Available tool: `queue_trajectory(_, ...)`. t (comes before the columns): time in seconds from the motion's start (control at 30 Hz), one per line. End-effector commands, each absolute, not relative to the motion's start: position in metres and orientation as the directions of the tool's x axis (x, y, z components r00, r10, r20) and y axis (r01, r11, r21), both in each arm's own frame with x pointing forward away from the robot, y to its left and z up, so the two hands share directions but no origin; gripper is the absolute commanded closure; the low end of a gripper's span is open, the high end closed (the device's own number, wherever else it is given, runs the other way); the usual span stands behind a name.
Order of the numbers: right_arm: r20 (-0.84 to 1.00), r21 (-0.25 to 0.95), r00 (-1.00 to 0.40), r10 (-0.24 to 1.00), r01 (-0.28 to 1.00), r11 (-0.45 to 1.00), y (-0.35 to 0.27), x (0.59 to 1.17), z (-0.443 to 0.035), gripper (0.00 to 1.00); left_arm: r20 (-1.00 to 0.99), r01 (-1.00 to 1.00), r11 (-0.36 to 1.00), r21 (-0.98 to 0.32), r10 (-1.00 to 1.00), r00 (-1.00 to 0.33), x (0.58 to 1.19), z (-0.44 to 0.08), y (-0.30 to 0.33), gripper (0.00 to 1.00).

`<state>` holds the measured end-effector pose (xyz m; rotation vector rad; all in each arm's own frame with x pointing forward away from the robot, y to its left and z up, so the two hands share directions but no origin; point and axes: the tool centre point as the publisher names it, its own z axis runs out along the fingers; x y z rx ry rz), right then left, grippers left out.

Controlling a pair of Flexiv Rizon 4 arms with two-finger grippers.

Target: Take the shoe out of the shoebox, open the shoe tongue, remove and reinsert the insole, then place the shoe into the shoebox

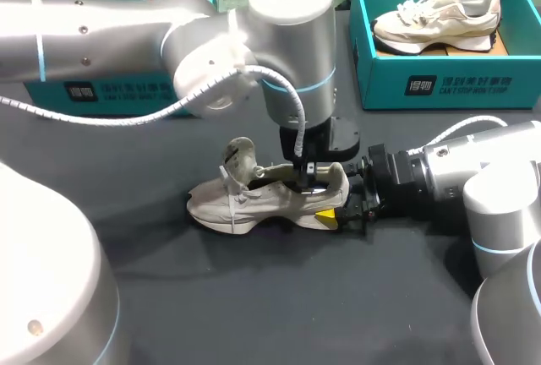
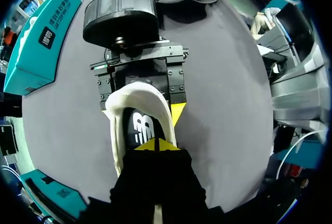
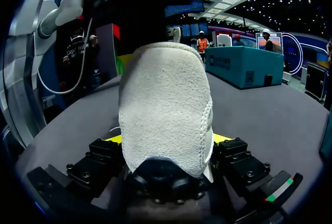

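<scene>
Jaws of the right gripper [image 1: 342,213] clamp the cream mesh sneaker [image 1: 254,200] while the left gripper [image 2: 157,145] pinches its black printed insole [image 2: 142,128]: apparently the removal step, calling for a steady upward pull.

Dark grey matte table [image 1: 254,297], surface plain and even; soft shadows, diffuse light from above.

Shoe [image 3: 166,110] heel — nubby cloth; table [image 1: 254,297] — matt, smooth
</scene>
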<state>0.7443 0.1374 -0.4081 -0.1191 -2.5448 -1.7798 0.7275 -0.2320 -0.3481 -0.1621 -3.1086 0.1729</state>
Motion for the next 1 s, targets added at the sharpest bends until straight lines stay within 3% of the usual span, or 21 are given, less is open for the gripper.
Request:
queue_trajectory(0.03, 0.072, 0.935, -0.996, 0.044, 0.083, 0.346, 0.139, 0.744, -0.410, 1.00, 0.027, 0.085, 0.991, -0.105, 0.088, -0.996, 0.734, -0.358, -0.235, 1.00)
queue_trajectory(1.0, 0.072, 0.935, -0.996, 0.044, 0.083, 0.346, 0.139, 0.744, -0.410, 1.00, 0.118, 0.067, 0.998, -0.008, 0.067, -0.991, 0.720, -0.390, -0.202, 1.00)
